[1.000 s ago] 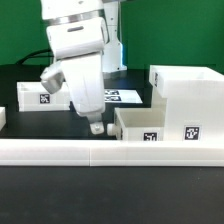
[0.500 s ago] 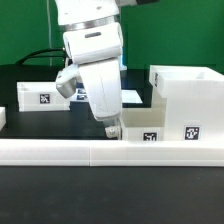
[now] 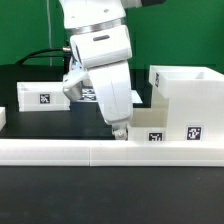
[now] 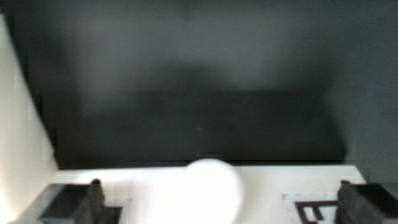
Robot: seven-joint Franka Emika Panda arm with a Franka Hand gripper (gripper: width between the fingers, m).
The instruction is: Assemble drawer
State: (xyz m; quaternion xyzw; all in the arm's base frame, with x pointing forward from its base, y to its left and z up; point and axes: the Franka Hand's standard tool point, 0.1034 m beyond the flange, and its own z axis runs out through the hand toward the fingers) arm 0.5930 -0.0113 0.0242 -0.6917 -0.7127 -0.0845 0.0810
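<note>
When reading the exterior view, locate the claw (image 3: 118, 128) at the lower end of the white arm (image 3: 100, 55), pointing down and leaning toward the exterior view's right. Note the tips low over the black counter (image 3: 40, 125), just beside that corner of the small drawer box (image 3: 150, 128) nearest the exterior view's left. Do not assume contact with that box: not resolvable from this angle. Find the small drawer box lying open side up, with a marker tag on the front face, directly against or just beside the large drawer housing (image 3: 188, 95) at the exterior view's right. Identify the housing as the taller white part, open at the top, also tagged on the front. Find a second low white part (image 3: 40, 97), tagged, at the exterior view's left, well apart from the claw. Note a slice of the marker board (image 3: 141, 96) lying flat behind the arm, and a long white rail (image 3: 100, 152) crossing the foreground.

Turning to the wrist view, read the claw as wide open: two dark fingers (image 4: 80, 200) set far apart, nothing clamped between them. Note a blurred white rounded shape (image 4: 210, 180) between the fingers, against a white surface (image 4: 276, 192); leave both unidentified. Note dark counter filling the rest of the frame, plus a pale strip (image 4: 18, 100) along one edge.
</note>
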